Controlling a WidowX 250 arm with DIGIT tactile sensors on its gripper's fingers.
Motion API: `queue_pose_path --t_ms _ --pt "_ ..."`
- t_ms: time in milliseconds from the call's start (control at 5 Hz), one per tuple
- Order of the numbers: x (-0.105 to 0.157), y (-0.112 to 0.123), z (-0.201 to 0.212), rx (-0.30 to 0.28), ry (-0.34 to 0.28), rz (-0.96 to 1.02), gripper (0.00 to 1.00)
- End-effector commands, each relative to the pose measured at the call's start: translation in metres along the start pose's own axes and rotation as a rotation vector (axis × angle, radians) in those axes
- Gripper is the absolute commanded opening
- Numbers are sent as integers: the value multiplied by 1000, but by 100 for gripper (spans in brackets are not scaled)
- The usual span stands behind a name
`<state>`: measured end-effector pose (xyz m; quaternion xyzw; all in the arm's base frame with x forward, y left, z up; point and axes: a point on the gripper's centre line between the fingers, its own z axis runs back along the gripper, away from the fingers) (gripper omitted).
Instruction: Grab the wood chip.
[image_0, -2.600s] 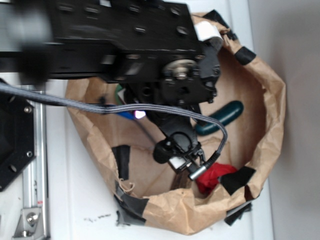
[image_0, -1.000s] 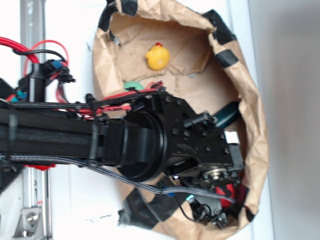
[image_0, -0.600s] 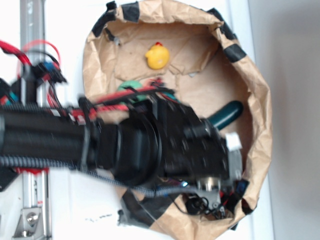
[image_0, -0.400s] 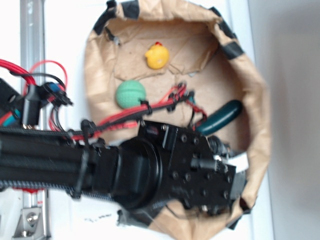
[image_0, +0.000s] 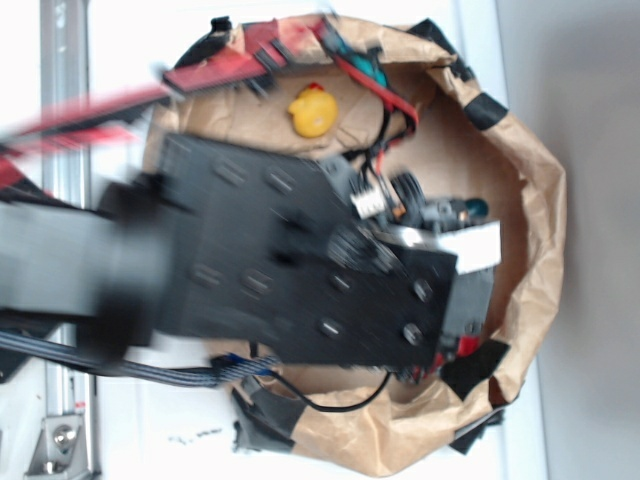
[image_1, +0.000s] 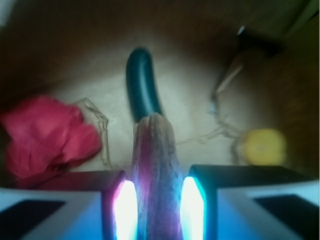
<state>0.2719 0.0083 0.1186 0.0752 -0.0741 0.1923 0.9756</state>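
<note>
In the wrist view the wood chip (image_1: 156, 165), a brown rough-grained strip, stands lengthwise between my two lit pads. Both pads press against its sides, so my gripper (image_1: 156, 192) is shut on it. Its far tip overlaps the near end of the dark green cucumber (image_1: 142, 82). A red cloth lump (image_1: 47, 135) lies to the left. In the exterior view my black arm (image_0: 290, 260) covers the middle of the paper bag (image_0: 540, 230), hiding the gripper and the chip.
The bag's crumpled, tape-patched walls ring the whole area. A yellow duck (image_0: 312, 110) sits at the bag's far side, also visible as a yellow blur, the duck (image_1: 262, 146), to the right of the jaws. A metal rail (image_0: 65, 100) runs along the left.
The arm has swung up across the bag's middle and is motion-blurred. It now hides the green ball and most of the cucumber; the bag's lower rim shows again.
</note>
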Motion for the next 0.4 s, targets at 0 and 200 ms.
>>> queue_pose_path --t_ms 0,200 --pt "2 39 49 -237 -63 -90 0" --pt "0 44 53 -202 -66 -81 0"
